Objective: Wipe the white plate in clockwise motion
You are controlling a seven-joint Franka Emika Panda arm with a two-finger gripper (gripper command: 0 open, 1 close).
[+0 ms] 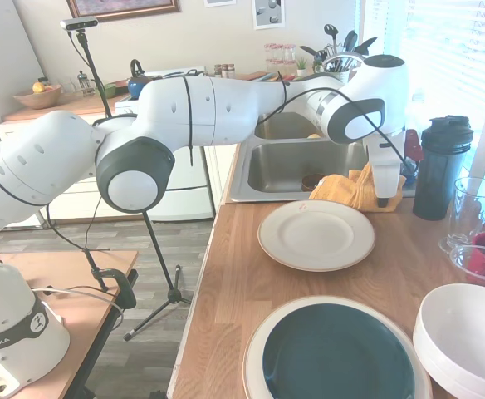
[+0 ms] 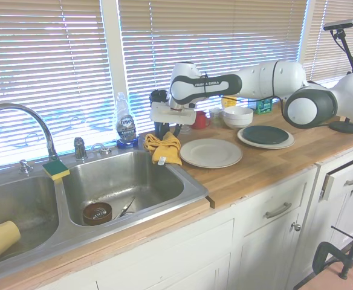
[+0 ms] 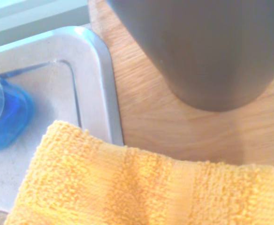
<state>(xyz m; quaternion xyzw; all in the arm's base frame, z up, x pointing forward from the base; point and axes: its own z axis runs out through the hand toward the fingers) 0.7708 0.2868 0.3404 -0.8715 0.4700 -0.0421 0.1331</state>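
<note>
My gripper [image 1: 384,198] sits down on the yellow cloth [image 1: 350,189] by the sink [image 1: 288,166]; grasp unclear; the white plate [image 1: 315,235] waits bare, just beside.

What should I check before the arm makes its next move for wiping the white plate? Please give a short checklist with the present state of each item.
1. Cloth available: ok. A yellow towel lies bunched at the sink corner, beside the white plate.
2. End effector at the towel: ok. It is down at the towel's edge.
3. Towel actually gripped: cannot tell. No view shows the fingertips clearly.
4. Plate surface free: ok. Nothing lies on it.
5. Room around the plate: not ok. A dark shaker bottle and a clear pitcher stand close by.
6. Correct plate: ok. The green-centred plate is a different one, nearer the first exterior camera.
</note>
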